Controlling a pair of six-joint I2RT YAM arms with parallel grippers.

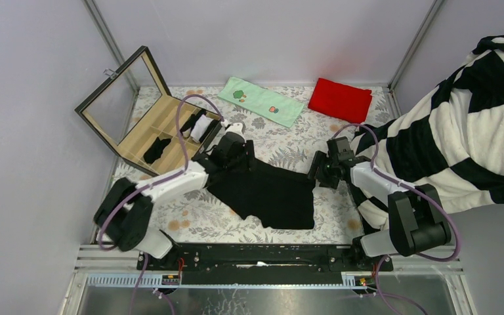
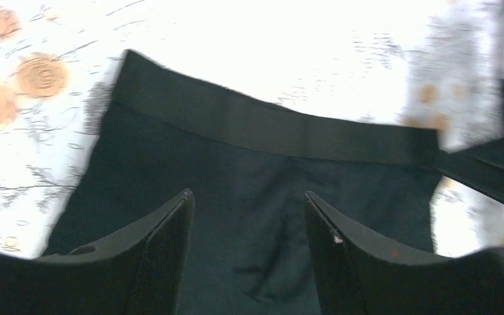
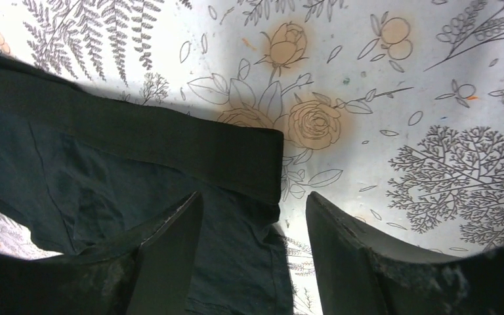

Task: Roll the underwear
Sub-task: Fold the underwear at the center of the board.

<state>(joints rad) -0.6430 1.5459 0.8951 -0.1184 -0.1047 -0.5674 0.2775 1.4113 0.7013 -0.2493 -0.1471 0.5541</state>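
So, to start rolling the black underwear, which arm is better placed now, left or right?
Probably right. The right fingers stand open astride a waistband corner of the underwear, an edge ready to pinch. The left fingers hang open well above the cloth, so no edge lies between them.

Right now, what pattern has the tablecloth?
Tablecloth: grey ferns, orange roses on white; best in right wrist view.
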